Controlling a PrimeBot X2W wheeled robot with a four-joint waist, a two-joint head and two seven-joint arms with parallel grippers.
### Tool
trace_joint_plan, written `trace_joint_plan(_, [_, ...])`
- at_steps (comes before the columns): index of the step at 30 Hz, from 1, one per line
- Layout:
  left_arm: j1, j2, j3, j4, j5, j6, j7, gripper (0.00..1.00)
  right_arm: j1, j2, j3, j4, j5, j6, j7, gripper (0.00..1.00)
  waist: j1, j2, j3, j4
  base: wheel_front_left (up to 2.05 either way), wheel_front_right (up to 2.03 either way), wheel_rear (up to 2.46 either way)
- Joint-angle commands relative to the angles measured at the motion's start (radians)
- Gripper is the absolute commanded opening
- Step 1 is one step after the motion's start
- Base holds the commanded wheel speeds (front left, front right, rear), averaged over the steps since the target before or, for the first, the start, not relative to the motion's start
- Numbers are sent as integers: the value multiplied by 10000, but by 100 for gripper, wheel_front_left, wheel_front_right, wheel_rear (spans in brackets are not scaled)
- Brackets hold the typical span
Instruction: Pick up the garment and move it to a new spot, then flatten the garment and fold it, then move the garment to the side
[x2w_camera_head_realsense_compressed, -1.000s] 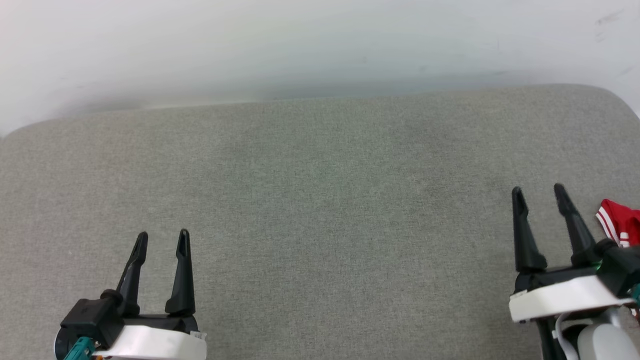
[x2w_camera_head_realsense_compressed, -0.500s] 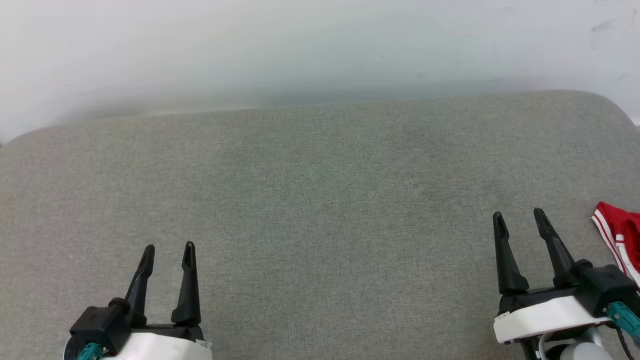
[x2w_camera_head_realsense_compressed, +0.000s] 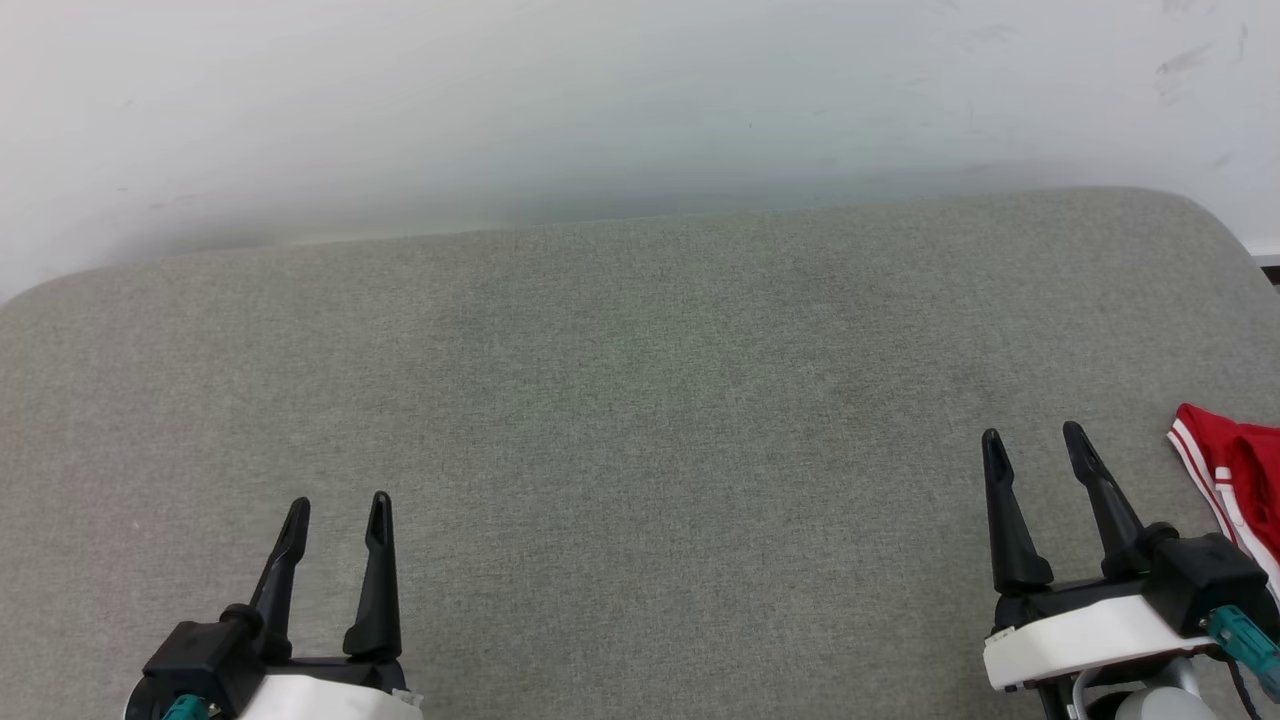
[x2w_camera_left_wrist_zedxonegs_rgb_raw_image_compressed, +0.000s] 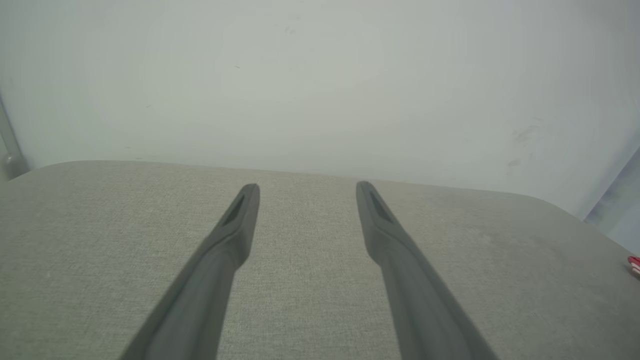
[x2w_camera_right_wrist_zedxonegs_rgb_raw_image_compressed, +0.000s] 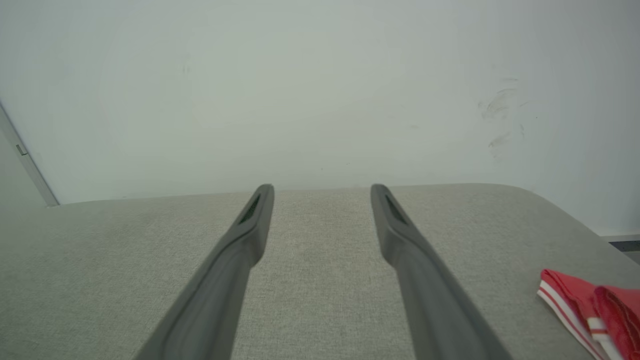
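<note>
Two long-fingered dark grippers are hovering over a flat grey woven-fabric surface (x2w_camera_head_realsense_compressed: 640, 420), which is serving as the landmark. Toward its near left corner the left gripper (x2w_camera_head_realsense_compressed: 335, 515) is standing with its two fingers spread apart and nothing between them; toward its near right, the right gripper (x2w_camera_head_realsense_compressed: 1035, 445) is likewise standing parted and empty. Against the surface's right edge the garment (x2w_camera_head_realsense_compressed: 1235, 470), a red jersey cloth with red-and-white striped trim, is lying bunched, just beside the right gripper on its outer side and well apart from the left one. Judged from this layout, the right arm is the nearer, and reaching the cloth is calling for a sideways move toward that right edge. In the right wrist view the garment (x2w_camera_right_wrist_zedxonegs_rgb_raw_image_compressed: 592, 305) is showing as a folded red edge low at the surface's right side; in the left wrist view only a red sliver of it (x2w_camera_left_wrist_zedxonegs_rgb_raw_image_compressed: 635, 262) is appearing. Most of the cloth is being cut off by the picture borders, so its long axis, sleeves and any print cannot be made out.
</note>
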Motion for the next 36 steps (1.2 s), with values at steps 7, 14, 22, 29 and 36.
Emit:
trace_joint_plan(7, [67, -77, 278, -3, 12, -15, -20, 100, 77, 63, 68, 9, 17, -4, -44, 100, 1, 0, -45, 19, 0, 0, 0])
trace_joint_plan(14, [72, -140, 358, 209, -134, 2, 8, 0, 91, 15, 69, 229, 56, 2, 3, 0, 1, 0, -68, 41, 0, 0, 0])
trace_joint_plan(22, [-135, -68, 308, 438, -1707, 18, 340, 0, 28, -68, 39, 323, 1790, 1, 313, 0, 1, 0, -95, 64, 0, 0, 0])
trace_joint_plan(29, [-351, -10, 278, 702, -2952, 9, 619, 0, -72, -134, 2, 453, 3160, 1, 577, 0, 1, 0, -119, 83, 0, 0, 0])
trace_joint_plan(36, [-542, 35, 258, 936, -4090, 1, 878, 0, -152, -180, -44, 555, 4407, 1, 825, 0, 1, 0, -143, 103, 0, 0, 0])
